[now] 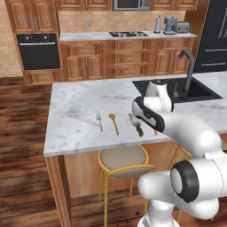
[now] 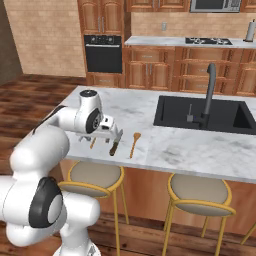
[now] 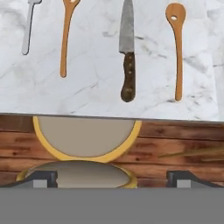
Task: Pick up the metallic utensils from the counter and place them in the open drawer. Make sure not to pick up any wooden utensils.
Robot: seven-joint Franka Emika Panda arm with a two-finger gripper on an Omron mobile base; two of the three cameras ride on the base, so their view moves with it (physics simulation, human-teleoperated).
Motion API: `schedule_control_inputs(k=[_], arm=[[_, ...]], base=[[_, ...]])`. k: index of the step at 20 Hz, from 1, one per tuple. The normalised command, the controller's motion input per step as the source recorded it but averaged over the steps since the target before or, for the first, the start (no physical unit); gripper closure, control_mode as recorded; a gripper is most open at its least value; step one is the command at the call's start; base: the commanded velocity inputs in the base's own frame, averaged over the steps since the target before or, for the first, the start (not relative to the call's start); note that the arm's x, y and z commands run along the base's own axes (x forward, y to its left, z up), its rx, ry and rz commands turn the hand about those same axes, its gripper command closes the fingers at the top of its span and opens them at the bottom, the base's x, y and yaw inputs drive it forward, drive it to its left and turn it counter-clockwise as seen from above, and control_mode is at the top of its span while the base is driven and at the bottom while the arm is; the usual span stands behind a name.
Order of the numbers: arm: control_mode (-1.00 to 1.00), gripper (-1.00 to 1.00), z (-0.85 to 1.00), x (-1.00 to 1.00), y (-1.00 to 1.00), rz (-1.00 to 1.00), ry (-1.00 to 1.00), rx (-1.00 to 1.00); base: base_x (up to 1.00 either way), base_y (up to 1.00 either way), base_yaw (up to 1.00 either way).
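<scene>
Four utensils lie side by side near the front edge of the marble counter [image 1: 75, 111]. In the hand view the silver fork [image 3: 28, 28] is at the far left. Right of it come a wooden spoon [image 3: 65, 39], the knife [image 3: 127, 52] with silver blade and dark handle, and a second wooden spoon [image 3: 176, 48]. My gripper [image 3: 111, 178] is open with nothing between its fingers. It hovers above the counter's front edge, looking down, and the knife's handle lies just ahead of it. The arm covers part of the knife [image 1: 138, 127]. The open drawer is out of view.
A yellow-framed stool [image 1: 124, 160] stands under the counter edge, straight below my hand. A black sink [image 1: 177, 91] with a dark faucet [image 1: 188, 66] sits in the counter to the right. More stools [image 2: 202, 195] line the counter's front.
</scene>
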Motion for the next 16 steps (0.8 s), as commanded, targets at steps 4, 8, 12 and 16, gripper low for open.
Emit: schedule_control_inputs(k=[4, 8, 12, 16], arm=[[-1.0, -1.0, -0.01, 0.53, 0.0, 0.0, 0.0, 0.0], [-1.0, -1.0, -0.03, 0.46, -0.06, 0.0, 0.0, 0.0], [-1.0, -1.0, -0.16, 0.2, -0.1, -0.01, 0.03, 0.0], [-1.0, -1.0, -0.31, 0.02, -0.09, -0.03, 0.01, 0.0]], base=[[0.0, 0.0, 0.0], [0.0, 0.0, 0.0], [0.0, 0.0, 0.0], [0.0, 0.0, 0.0]])
